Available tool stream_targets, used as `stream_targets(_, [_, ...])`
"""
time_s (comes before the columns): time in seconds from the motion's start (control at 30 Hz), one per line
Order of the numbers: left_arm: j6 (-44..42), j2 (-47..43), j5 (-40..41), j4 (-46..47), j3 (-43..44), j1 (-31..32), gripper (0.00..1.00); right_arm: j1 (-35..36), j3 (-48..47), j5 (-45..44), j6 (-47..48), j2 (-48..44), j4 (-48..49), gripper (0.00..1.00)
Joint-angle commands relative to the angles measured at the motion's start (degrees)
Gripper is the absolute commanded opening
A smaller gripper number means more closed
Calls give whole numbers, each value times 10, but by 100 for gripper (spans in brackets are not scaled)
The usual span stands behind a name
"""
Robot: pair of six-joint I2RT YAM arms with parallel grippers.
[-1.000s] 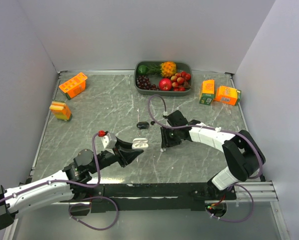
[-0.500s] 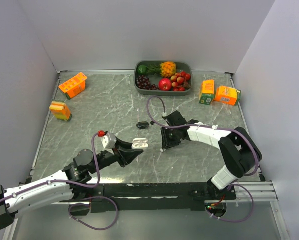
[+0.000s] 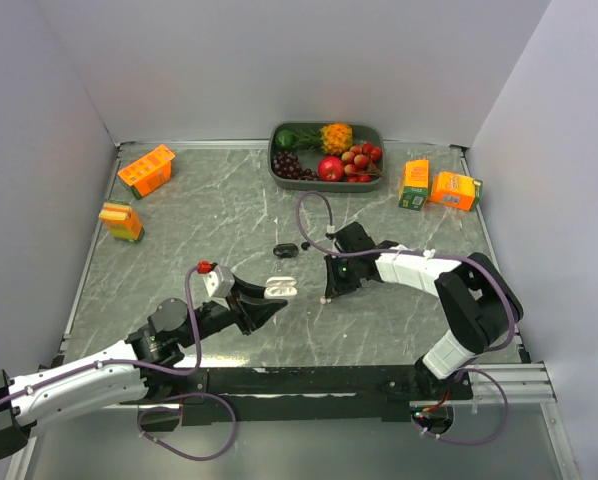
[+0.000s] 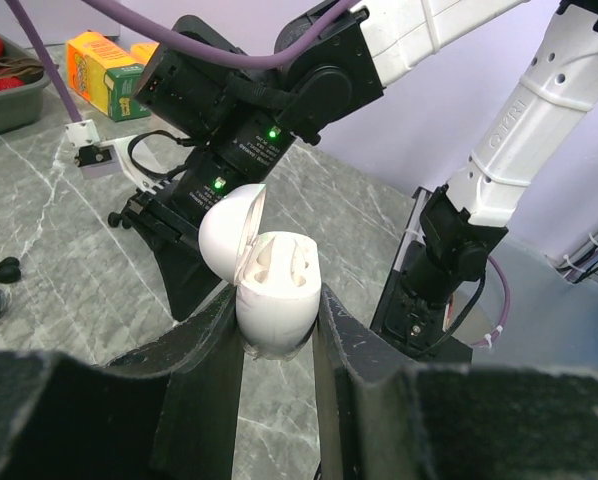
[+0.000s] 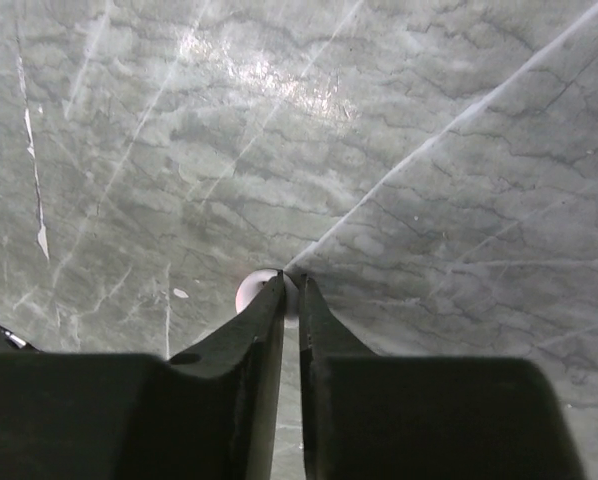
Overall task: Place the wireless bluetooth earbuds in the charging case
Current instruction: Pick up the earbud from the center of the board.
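1. Our left gripper (image 4: 276,318) is clamped around the white charging case (image 4: 277,290), which has its lid hinged up and its wells facing upward.
2. Just to the case's right, our right gripper (image 5: 290,285) is pinched almost together on a white earbud (image 5: 251,291) on the table (image 5: 449,150), so the case lies near, to its left.
3. Farther off lies a black earbud (image 3: 304,246).

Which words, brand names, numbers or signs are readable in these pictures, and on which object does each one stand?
No text can be read with certainty.
Right arm's white link: dark lettering along it, too blurred to quote.
Right arm's black motor housing: small white print, too small to read.
Orange cartons: printed faces, too small or blurred to read.
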State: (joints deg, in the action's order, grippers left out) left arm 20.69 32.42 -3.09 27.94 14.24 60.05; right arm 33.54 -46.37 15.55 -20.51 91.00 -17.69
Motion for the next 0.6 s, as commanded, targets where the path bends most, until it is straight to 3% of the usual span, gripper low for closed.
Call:
stream_targets(0.0, [1,-1,5,18,0,3,1,2,22,33,-22,-9,11,8])
stream_targets(0.1, [1,-1,5,16,2,3,1,1,28,41,-43,-23,16,0])
stream_targets(0.3, [1,1,7,15,4,3,1,3,37,49,-102,-62,27,0])
stream_targets(0.57, [2,2,19,21,2,5,1,3,78,4,-194,-201,79,0])
